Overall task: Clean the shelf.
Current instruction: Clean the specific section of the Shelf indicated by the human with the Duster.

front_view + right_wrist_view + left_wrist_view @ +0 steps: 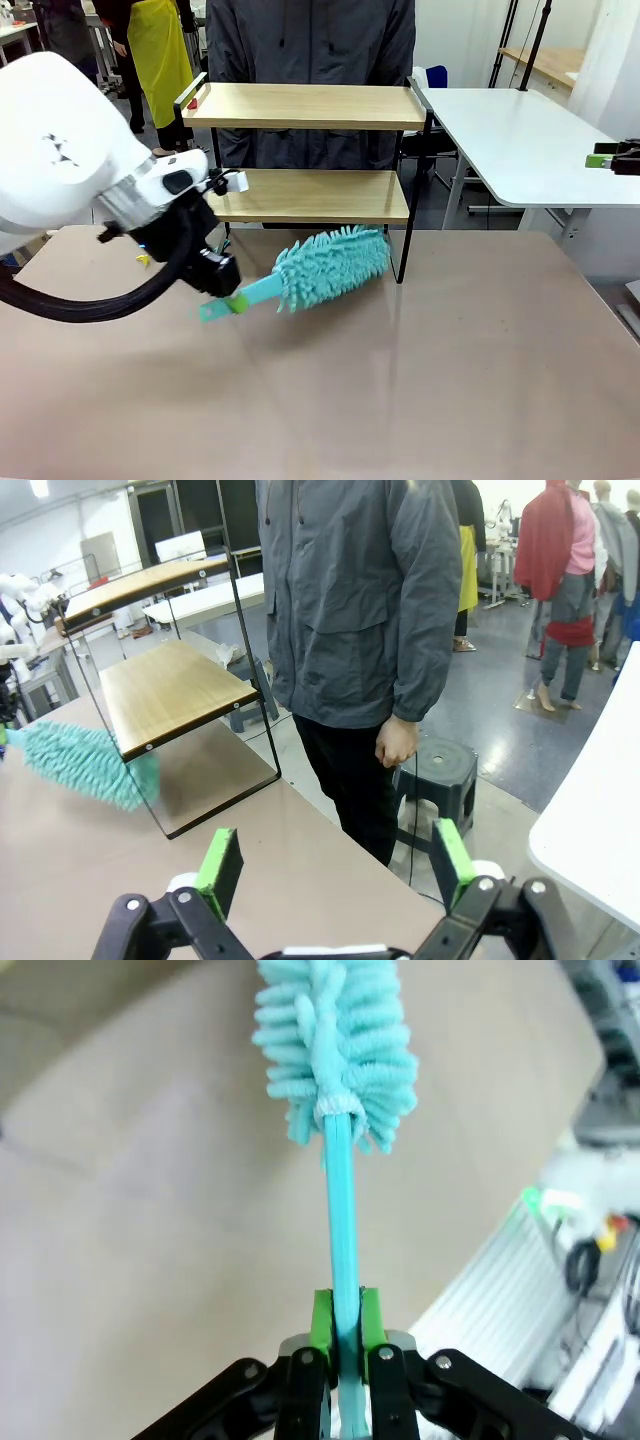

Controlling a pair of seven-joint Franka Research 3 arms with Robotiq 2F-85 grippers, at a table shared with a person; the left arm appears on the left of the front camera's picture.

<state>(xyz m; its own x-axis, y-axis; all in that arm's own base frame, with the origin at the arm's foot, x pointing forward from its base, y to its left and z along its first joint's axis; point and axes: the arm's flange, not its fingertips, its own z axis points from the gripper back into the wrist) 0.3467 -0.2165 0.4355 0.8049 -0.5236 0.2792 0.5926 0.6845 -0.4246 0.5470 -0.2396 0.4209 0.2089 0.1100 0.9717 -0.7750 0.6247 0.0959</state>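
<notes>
Duster (pixel 335 262) clamped by handle in left jaws; right jaws apart, idle. Risk: head may snag shelf (pixel 310 195) frame leg, thin handle twisting in grip, rack sliding.

I count one shelf (pixel 300 106) with two wooden boards (pixel 310 196), one teal duster (pixel 332 264), two grippers (a left gripper (pixel 340 1310) and a right gripper (pixel 336 856)), one person (pixel 310 40) at the shelf, one dark stool (pixel 440 770) and one white side table (pixel 520 150).
</notes>
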